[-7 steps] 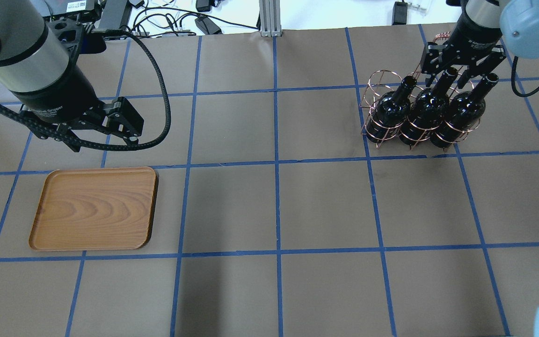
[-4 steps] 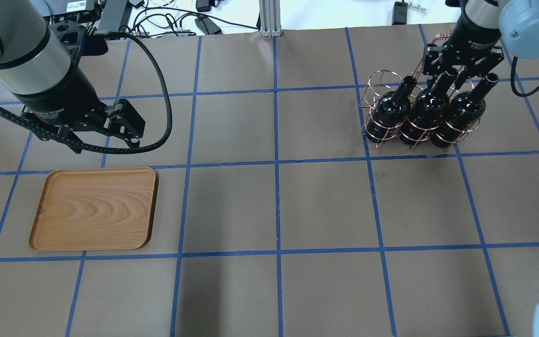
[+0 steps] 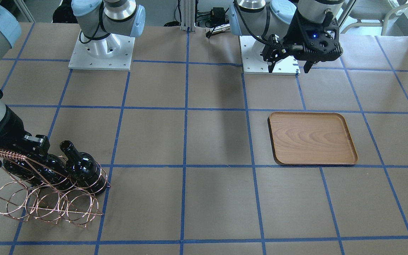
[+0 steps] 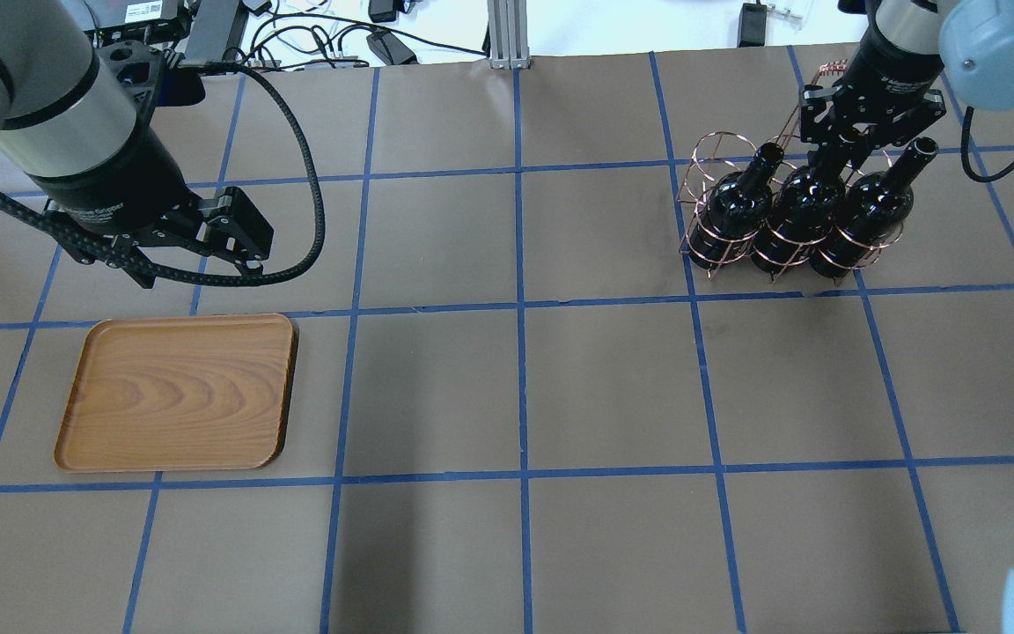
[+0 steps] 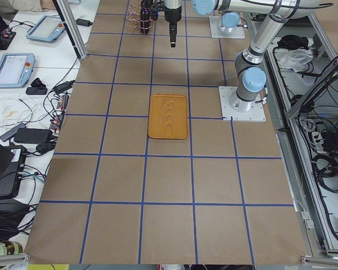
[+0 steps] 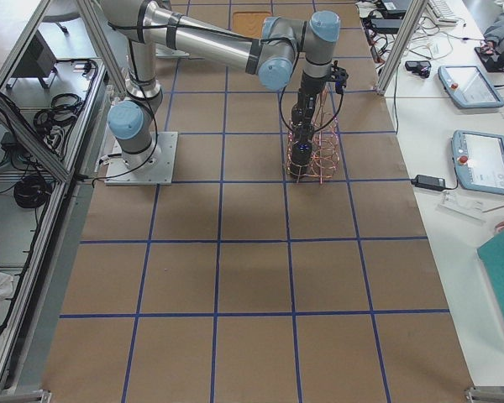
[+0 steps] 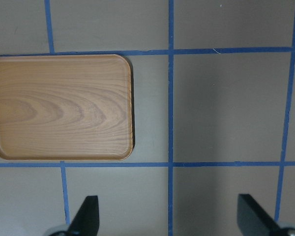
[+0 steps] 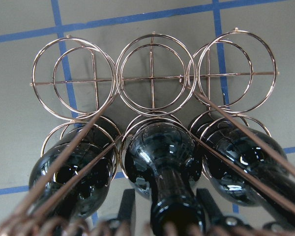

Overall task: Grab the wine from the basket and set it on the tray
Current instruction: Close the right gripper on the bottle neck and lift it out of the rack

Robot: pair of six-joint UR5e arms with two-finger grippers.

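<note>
Three near-black wine bottles stand in the copper wire basket at the far right: left, middle and right. My right gripper is closing and straddles the middle bottle's neck. In the right wrist view its fingers flank that neck with a small gap. The wooden tray lies empty at the near left. My left gripper is open and empty. It hovers just beyond the tray's far edge, and the tray also shows in the left wrist view.
The basket's back row of loops is empty. Its coiled handle crosses beside my right gripper. The two arm bases stand at the robot's edge. Cables and a post lie past the far edge.
My right gripper has been closing around the middle bottle's neck, which now hides more of it. My left arm has barely shifted.
</note>
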